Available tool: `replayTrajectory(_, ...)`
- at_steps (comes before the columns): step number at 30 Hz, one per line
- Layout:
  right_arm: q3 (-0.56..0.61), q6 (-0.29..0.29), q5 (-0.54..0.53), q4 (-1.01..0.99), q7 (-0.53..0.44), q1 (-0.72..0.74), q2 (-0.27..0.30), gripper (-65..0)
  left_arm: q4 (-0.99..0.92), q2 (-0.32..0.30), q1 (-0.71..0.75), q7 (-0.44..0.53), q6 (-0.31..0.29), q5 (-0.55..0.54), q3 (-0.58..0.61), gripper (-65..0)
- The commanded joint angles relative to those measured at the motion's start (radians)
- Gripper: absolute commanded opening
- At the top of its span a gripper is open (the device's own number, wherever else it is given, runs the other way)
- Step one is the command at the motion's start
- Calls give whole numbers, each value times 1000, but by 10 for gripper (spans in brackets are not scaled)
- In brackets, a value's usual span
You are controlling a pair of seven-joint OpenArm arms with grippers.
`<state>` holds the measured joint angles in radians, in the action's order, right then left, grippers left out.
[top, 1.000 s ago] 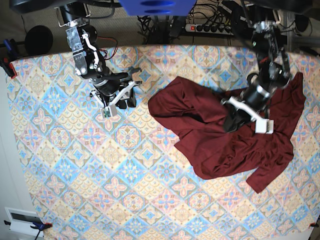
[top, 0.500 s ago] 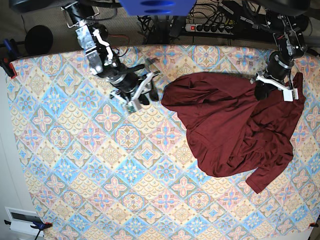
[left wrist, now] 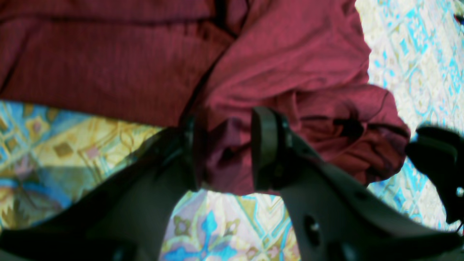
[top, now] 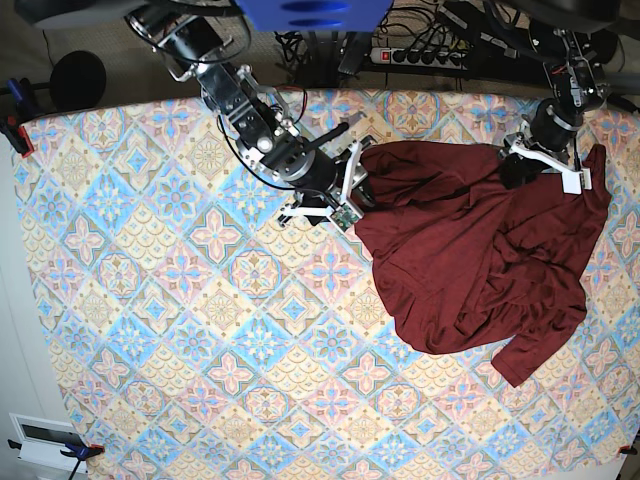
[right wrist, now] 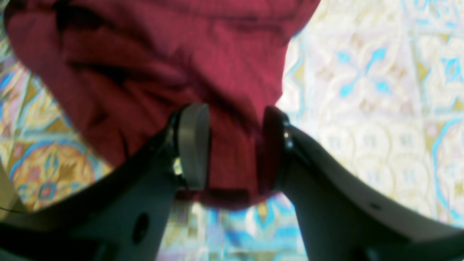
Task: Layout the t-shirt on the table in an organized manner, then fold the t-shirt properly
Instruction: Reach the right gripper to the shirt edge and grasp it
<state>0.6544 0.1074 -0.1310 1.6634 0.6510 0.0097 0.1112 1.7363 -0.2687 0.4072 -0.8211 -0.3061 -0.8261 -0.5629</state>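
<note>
The dark maroon t-shirt lies crumpled on the right half of the patterned table, one sleeve trailing toward the front right. My right gripper is at the shirt's left edge. In the right wrist view its jaws stand apart with a bunched fold of the t-shirt between them. My left gripper is at the shirt's far right top. In the left wrist view its jaws are also apart, and a fold of the t-shirt lies loosely in the gap.
A power strip with cables runs behind the table's back edge. A white box sits off the front left corner. Red clamps hold the cloth at the left edge.
My right arm swept right across the table to the shirt's left edge. My left gripper dragged the shirt to the far right, then its jaws opened. The shirt's left edge shifted right.
</note>
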Motion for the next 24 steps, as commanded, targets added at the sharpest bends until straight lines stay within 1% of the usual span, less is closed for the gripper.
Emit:
replayTrajectory(1,11,4,-3,4,-21,20,-14,-412,15,-14,0,18,-5,-16,-7,-445)
replayTrajectory(5,23,4,-3,-42,-26,68,-28,-412,18,-17,23,18,-6,-19,-7,-445)
replayTrajectory(8,64,4,-3,-82,-26,108,-43,-412,17,-19,28,18,-6,-17,-7,-445)
replayTrajectory(12,92,4,-3,-154,-26,158,-63,-412,20,-19,40,18,-6,-19,-7,-445)
replayTrajectory(14,109,4,-3,-180,-26,184,-63,-412,21,-19,40,18,-6,-19,-9,-445)
replayTrajectory(20,126,4,-3,-256,-26,201,-63,-415,21,-19,49,19,-6,-20,-9,-445)
replayTrajectory(22,133,4,-3,-266,-23,221,-63,-430,21,-19,49,19,-6,-20,-9,-445)
replayTrajectory(24,130,4,-3,-283,-23,229,-63,-489,21,-19,46,19,-6,-20,-9,-445)
